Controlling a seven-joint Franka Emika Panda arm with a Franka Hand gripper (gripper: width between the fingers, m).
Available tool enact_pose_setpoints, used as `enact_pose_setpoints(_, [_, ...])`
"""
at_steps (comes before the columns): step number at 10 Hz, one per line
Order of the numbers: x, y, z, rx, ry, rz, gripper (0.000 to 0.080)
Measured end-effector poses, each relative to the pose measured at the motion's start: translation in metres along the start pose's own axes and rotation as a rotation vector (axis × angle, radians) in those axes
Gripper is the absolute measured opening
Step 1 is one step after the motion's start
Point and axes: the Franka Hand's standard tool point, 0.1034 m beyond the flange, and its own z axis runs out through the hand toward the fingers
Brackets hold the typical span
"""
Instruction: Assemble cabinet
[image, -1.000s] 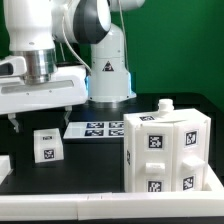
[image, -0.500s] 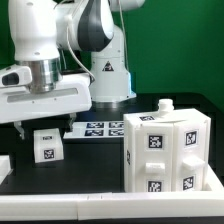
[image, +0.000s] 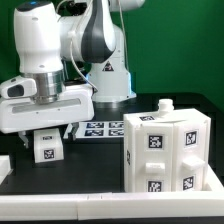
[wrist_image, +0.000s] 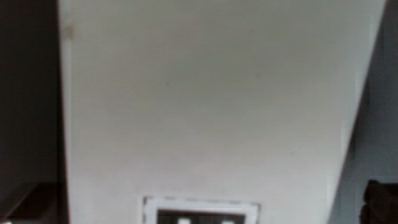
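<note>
The robot's white two-finger hand (image: 45, 134) hangs low over the exterior view's left side of the black counter (image: 100, 172). Its dark fingers (image: 68, 129) stand apart, with nothing clamped between them. The large white boxy plastic cabinet (image: 166, 152), its flat panels carrying black-and-white square tags, stands upright on the counter at the exterior view's right, well apart from the hand. The thin flat white marker board (image: 100, 128) lies behind, between the arm's base and the cabinet. Directly under the hand sits a small loose white tagged block (image: 45, 147), roughly centred between the fingers. The wrist view is filled by a blurred white face with a tag at one edge, so how far each finger stands clear of the block cannot be read there. The main risk, as I judge it, is a descent that is slightly off-centre. One fingertip would then land on the block's top edge and tip it, or shove it toward the marker board. If the fingers close unevenly, the block could twist in the grip and reach the cabinet askew. A careless sweep across could also clip the cabinet's near corner.
</note>
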Motion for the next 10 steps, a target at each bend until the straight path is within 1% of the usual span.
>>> enact_pose_setpoints(2, [-0.001, 0.0, 0.001, 0.0, -0.001, -0.002, 0.0542])
enact_pose_setpoints(5, [0.0, 0.001, -0.001, -0.001, -0.001, -0.011, 0.0545])
enact_pose_setpoints(6, [0.006, 0.001, -0.01, -0.009, 0.011, -0.018, 0.0545])
enact_pose_setpoints(7, [0.014, -0.001, -0.024, -0.019, 0.027, -0.029, 0.0545])
enact_pose_setpoints(8, [0.027, -0.007, -0.046, -0.024, 0.041, -0.04, 0.0545])
enact_pose_setpoints(9, [0.041, -0.014, -0.07, -0.036, 0.065, -0.051, 0.0545])
enact_pose_setpoints(10, [0.053, -0.021, -0.085, -0.047, 0.088, -0.053, 0.0545])
